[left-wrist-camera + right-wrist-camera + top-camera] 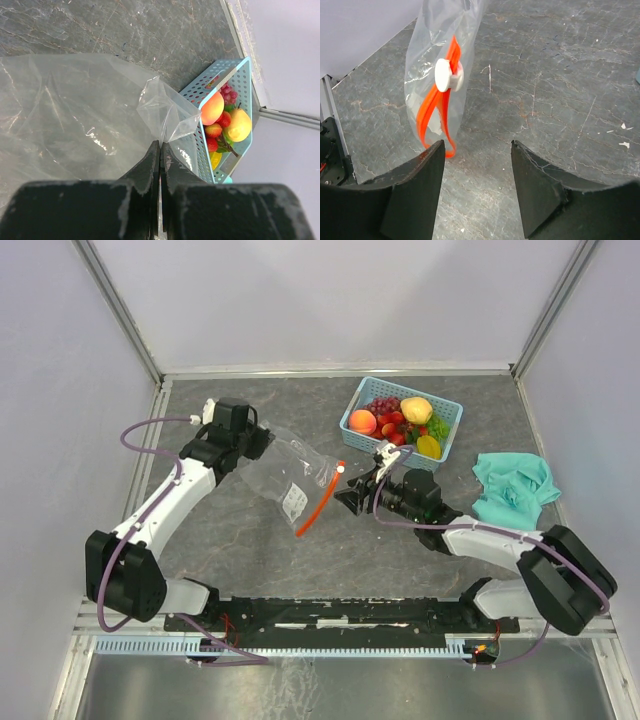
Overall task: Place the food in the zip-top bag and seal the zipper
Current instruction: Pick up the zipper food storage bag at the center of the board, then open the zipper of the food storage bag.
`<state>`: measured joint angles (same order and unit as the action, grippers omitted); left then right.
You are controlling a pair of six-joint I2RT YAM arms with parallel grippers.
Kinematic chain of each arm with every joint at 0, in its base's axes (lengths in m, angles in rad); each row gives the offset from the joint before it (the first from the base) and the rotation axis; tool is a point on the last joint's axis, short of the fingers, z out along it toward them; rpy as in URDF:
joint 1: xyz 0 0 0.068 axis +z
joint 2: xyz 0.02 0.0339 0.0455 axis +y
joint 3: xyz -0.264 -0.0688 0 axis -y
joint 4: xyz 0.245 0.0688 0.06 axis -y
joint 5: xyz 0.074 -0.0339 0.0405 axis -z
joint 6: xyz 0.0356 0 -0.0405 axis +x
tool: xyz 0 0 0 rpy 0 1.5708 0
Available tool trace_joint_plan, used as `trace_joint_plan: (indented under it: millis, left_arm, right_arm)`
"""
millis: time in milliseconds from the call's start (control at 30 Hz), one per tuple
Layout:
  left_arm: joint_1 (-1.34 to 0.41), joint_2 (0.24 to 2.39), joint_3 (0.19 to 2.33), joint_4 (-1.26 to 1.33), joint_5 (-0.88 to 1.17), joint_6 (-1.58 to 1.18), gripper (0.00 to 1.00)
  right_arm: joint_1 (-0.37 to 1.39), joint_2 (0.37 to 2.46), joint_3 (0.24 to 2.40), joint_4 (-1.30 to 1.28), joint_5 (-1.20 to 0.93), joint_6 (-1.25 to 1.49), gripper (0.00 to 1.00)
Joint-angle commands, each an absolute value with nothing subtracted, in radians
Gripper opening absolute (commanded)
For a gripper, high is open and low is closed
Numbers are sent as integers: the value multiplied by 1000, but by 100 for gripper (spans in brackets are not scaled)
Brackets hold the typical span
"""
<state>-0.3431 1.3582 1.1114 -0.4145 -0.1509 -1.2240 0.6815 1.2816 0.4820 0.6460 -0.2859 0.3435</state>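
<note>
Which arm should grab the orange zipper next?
Right arm: its open jaws face the red-orange zipper strip of the clear plastic bag. The left arm has jaws shut on the bag's corner.

Readable text: none in any of the three views.
Bag print: white printed patch (294,503) on the clear zip-top bag (280,468), left of centre in the top view. It carries dark lines of print, too small and blurred to make out letters, numbers or a brand.
Wrist views: nothing legible on the bag film in either.
</note>
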Motion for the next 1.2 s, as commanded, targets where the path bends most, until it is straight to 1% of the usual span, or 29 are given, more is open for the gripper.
trace_joint_plan:
  millis: [0,267,400,567,633,700,833,900,1000,1067,1167]
  left_arm:
    - [-336,1315,1104,-375,-144,-1279,3]
    - [-336,1319,1091,-367,-136,-1287,3]
    - [-336,1319,1085,-360,-125,-1286,3]
    - [-336,1324,1071,-357,-104,-1283,3]
    - [-336,1321,1054,-352,-94,-1290,3]
    - [-336,1317,1033,-345,-83,-1296,3]
    - [-336,1310,1013,-342,-82,-1288,3]
    - [-336,1305,1011,-347,-92,-1266,6]
    - [-336,1295,1009,-361,-110,-1220,18]
    - [-335,1292,1006,-364,-113,-1182,26]
    - [-336,1295,1016,-396,-111,-1115,38]
  right_arm:
    - [699,1326,504,807,-299,348,63]
    - [714,1376,527,838,-321,364,63]
    - [717,1395,534,851,-298,370,62]
    - [717,1426,564,874,-305,390,57]
    - [717,1443,581,890,-310,408,54]
    - [718,1459,595,908,-309,422,48]
    - [718,1465,610,912,-311,446,29]
    - [716,1458,617,893,-310,459,21]
    - [718,1436,636,825,-306,466,12]
    - [717,1419,652,772,-303,462,3]
    - [718,1383,669,681,-285,464,2]
